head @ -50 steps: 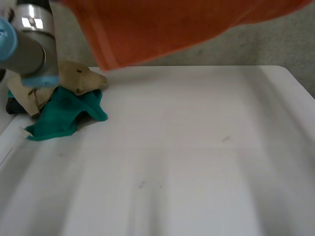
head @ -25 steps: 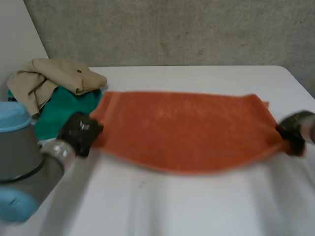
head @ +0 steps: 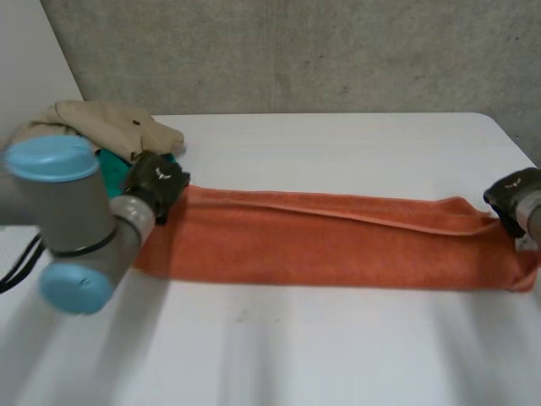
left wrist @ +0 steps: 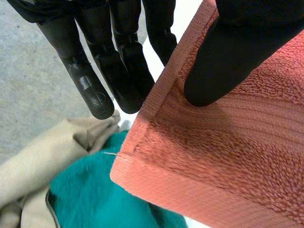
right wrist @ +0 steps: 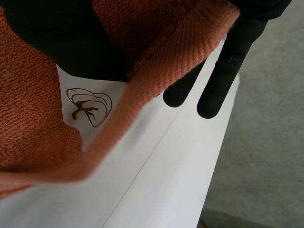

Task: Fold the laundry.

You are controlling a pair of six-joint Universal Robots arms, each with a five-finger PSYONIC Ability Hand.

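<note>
Left robot hand [head: 156,184] and right robot hand [head: 511,196] each pinch one end of the orange towel [head: 338,241], a folded terry band lying side to side across the bench [head: 338,347]. A beige garment [head: 110,125] and teal cloth [left wrist: 90,199] lie beside its left end.

Clothes pile [head: 118,127] beside left hand [head: 156,184] — towel [head: 338,241] spans table [head: 338,347]; near strip free.

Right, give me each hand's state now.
Left hand: shut on the orange towel, pinching a corner.
Right hand: shut on the orange towel at its other end.
</note>
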